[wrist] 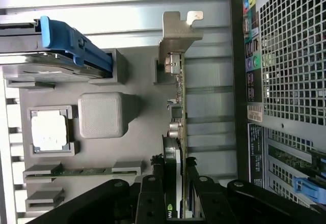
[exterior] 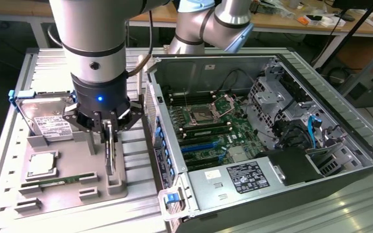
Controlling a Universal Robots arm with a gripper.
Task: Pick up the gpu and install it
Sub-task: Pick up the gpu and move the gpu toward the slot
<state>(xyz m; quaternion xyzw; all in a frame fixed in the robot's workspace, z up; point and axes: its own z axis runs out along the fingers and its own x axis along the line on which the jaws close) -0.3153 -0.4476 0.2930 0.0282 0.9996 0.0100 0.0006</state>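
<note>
The gpu (exterior: 111, 155) stands on edge at the grey holder (exterior: 76, 160), beside the open computer case (exterior: 173, 111). It is a slim dark card. In the wrist view the gpu (wrist: 177, 107) runs away from the camera, and its silvery bracket (wrist: 178, 30) is at the far end. My gripper (exterior: 109, 128) hangs straight above the card. Its black fingers (wrist: 152, 196) press both faces of the near end, so the gripper (wrist: 174, 196) is shut on the card. I cannot tell whether the card's lower edge has left the holder.
The holder also carries a silver hard drive (exterior: 47, 119) in a blue frame, a processor (exterior: 42, 165) and a green memory stick (exterior: 60, 181). The case lies open on the exterior view's right, with blue expansion slots (exterior: 203, 145) on its motherboard and a power supply (exterior: 238, 182).
</note>
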